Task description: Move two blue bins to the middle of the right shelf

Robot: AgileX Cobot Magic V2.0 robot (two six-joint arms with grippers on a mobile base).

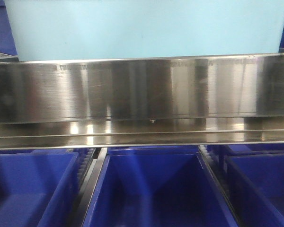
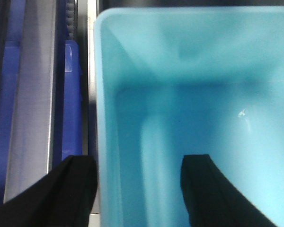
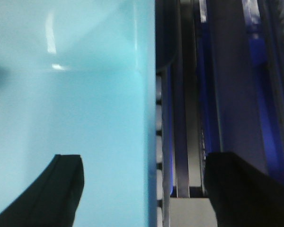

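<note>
A pale sky-blue bin (image 1: 142, 28) stands on the right shelf middle, just behind its shiny steel front rail (image 1: 142, 87). In the left wrist view my left gripper (image 2: 138, 158) is open. It straddles the left wall of the bin (image 2: 203, 94), with one finger (image 2: 71, 189) outside and the other inside. In the right wrist view my right gripper (image 3: 146, 158) is open too, straddling the right wall of the bin (image 3: 61, 109), one finger (image 3: 61, 189) inside and one outside. Neither gripper shows in the front view.
Dark blue bins (image 1: 151, 189) (image 1: 28, 189) (image 1: 260, 189) sit side by side on the level below the rail. Beside the pale bin run steel rails (image 2: 33, 94), a roller track (image 3: 159, 123) and more dark blue plastic (image 2: 72, 94).
</note>
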